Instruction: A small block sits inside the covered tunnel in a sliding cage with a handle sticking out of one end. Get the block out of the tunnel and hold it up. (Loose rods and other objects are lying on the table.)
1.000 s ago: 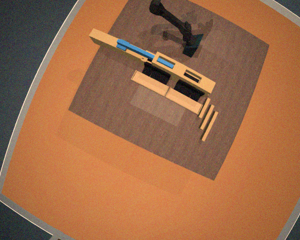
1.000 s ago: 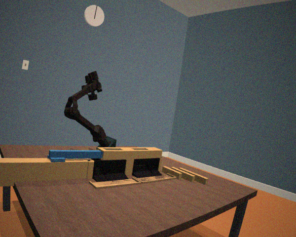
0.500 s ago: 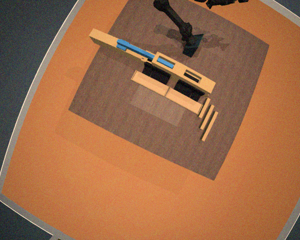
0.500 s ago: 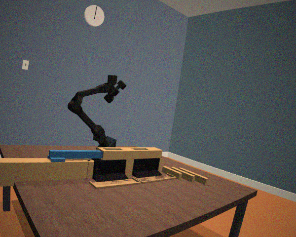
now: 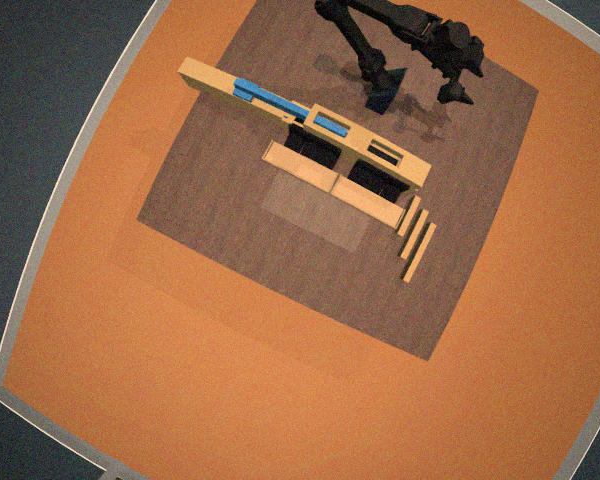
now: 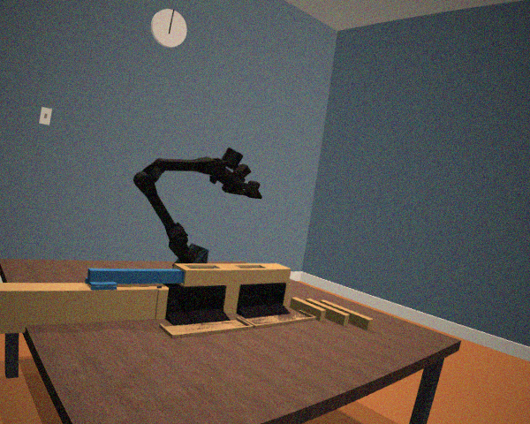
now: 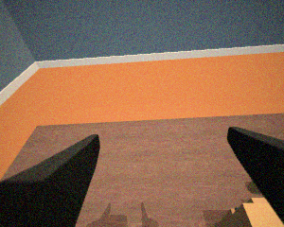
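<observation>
"While you've got the wrist view up, what's the claw (image 5: 473, 87) (image 6: 259, 193) (image 7: 163, 136) doing?"

"Open, wide. Two dark fingers, big gap between the tips, nothing gripped."

"Touching anything?"

"No. It's up in the air over the far right of the table (image 5: 290, 268) (image 6: 256, 365) (image 7: 156, 161), well apart from the wooden parts. The arm (image 5: 349, 33) (image 6: 159, 205) bends up and over from the far side. Wrist view has tabletop between the fingers, plus a two-pronged shadow at the bottom."

"And the small block?"

"Can't see it. Can't tell where in the tunnel it sits."

"Tunnel, then?"

"Tan housing (image 5: 358, 138) (image 6: 230, 274), mid-table, two windows in its top. Blue bar (image 5: 274, 98) (image 6: 135, 276) sticks out of its left end; more blue shows in the left window from the top. Claw's not on it."

"Rest of the setup?"

"Long tan beam (image 5: 207, 80) (image 6: 73, 306) at left, running past the table edge. Dark openings on the housing's near side, with two shallow tan trays (image 5: 300, 165) (image 6: 204, 327) in front, end to end. Three loose rods (image 5: 414, 234) (image 6: 328, 311) just beside them at the right, side by side, apart from each other."

"Block held up?"

"No, claw's empty."
</observation>
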You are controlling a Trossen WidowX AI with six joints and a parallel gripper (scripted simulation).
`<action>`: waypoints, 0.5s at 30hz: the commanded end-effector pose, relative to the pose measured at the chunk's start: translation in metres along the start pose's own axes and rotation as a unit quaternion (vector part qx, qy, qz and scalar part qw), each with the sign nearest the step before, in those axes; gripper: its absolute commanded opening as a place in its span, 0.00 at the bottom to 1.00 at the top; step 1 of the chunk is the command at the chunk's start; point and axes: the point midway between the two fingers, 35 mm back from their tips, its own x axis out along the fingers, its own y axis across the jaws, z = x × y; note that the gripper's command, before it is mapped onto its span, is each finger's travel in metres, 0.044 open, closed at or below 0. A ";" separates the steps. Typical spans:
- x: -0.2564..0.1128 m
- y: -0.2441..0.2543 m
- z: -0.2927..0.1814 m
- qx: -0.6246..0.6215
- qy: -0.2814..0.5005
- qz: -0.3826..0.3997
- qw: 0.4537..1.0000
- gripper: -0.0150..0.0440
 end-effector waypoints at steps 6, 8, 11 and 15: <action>0.008 -0.111 -0.088 0.305 0.123 -0.225 0.917 1.00; 0.003 -0.132 -0.112 0.364 0.142 -0.282 0.876 1.00; -0.008 -0.160 -0.149 0.439 0.163 -0.368 0.804 1.00; -0.027 -0.188 -0.194 0.506 0.174 -0.472 0.701 1.00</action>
